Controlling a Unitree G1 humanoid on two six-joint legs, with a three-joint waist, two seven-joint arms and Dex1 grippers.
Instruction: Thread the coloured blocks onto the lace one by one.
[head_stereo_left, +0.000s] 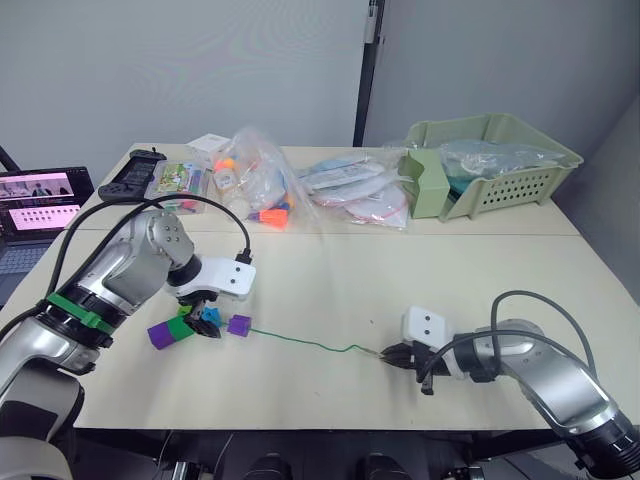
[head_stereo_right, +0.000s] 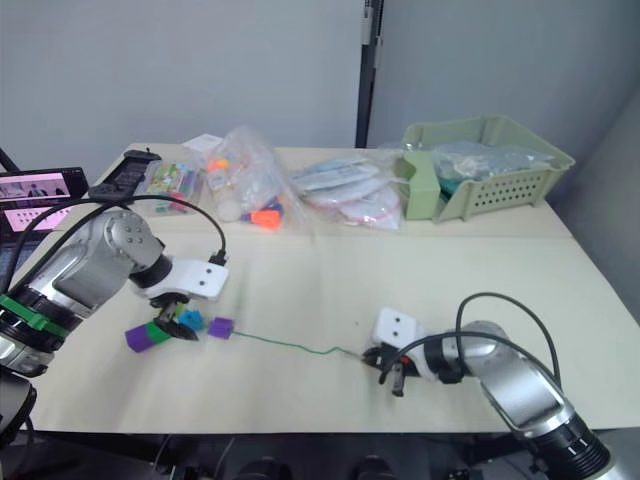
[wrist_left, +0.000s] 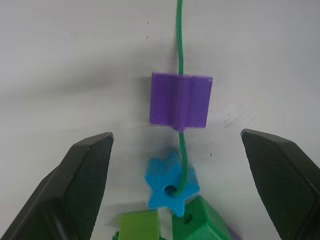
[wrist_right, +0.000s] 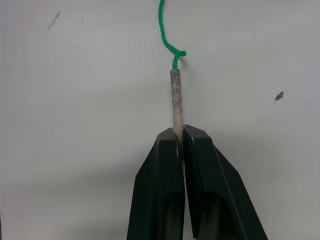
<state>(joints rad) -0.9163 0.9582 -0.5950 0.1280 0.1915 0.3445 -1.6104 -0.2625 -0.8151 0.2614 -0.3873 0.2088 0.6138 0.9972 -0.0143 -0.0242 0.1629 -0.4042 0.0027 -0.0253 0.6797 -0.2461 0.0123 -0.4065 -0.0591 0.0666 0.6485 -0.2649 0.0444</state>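
The coloured blocks lie in a cluster at the table's front left. One purple block sits on the lace, which enters one side and comes out the other. The green string then reaches the hole of a blue star-shaped block. A lime green block and a dark green block lie against the blue one, and a second purple block lies furthest left. My left gripper hovers open over the cluster, its fingers on either side of it. My right gripper is shut on the lace's pale stiff tip.
A pale green basket stands at the back right, with clear plastic bags of toy pieces along the back. A black controller lies at the back left and a laptop stands off the table's left edge.
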